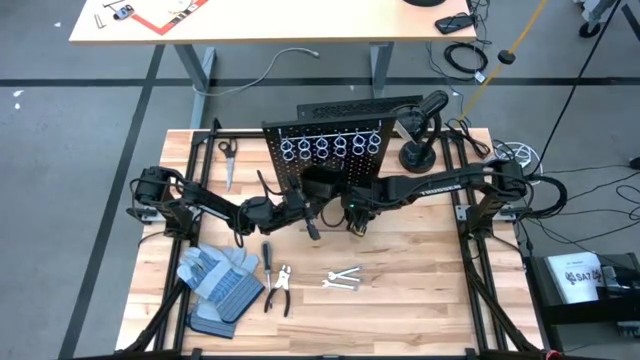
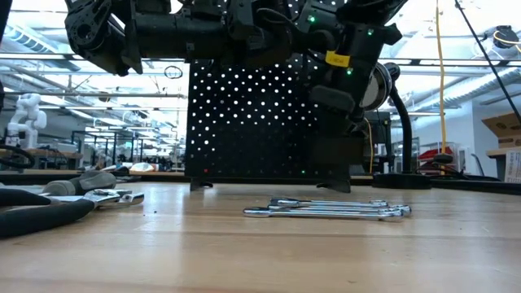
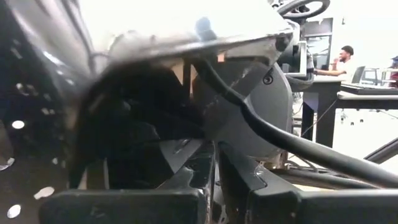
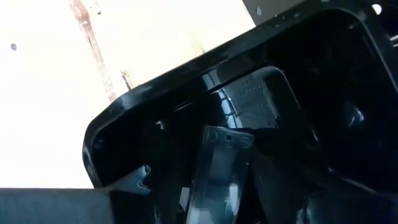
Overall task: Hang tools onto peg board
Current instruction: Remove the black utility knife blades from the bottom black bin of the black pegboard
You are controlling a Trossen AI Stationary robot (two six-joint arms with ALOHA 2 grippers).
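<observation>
The peg board (image 1: 330, 150) stands upright at the table's middle, a row of silver ring holders (image 1: 330, 148) across its top. My right gripper (image 1: 356, 218) slants down in front of it, part open. My left gripper (image 1: 312, 220) hangs shut beside it, with nothing visible between its fingers (image 3: 242, 168). A screwdriver (image 1: 267, 254), pliers (image 1: 281, 290) and silver wrenches (image 1: 342, 280) lie flat on the table nearer the front. My right gripper has its two fingers apart, coming steeply from above.
Grey-and-blue gloves (image 1: 220, 285) lie at the front left. Scissors (image 1: 228, 160) lie left of the peg board. A black stand (image 1: 418, 150) rises at the board's right. The two arms are close together in front of the board; bare wood shows at the front right.
</observation>
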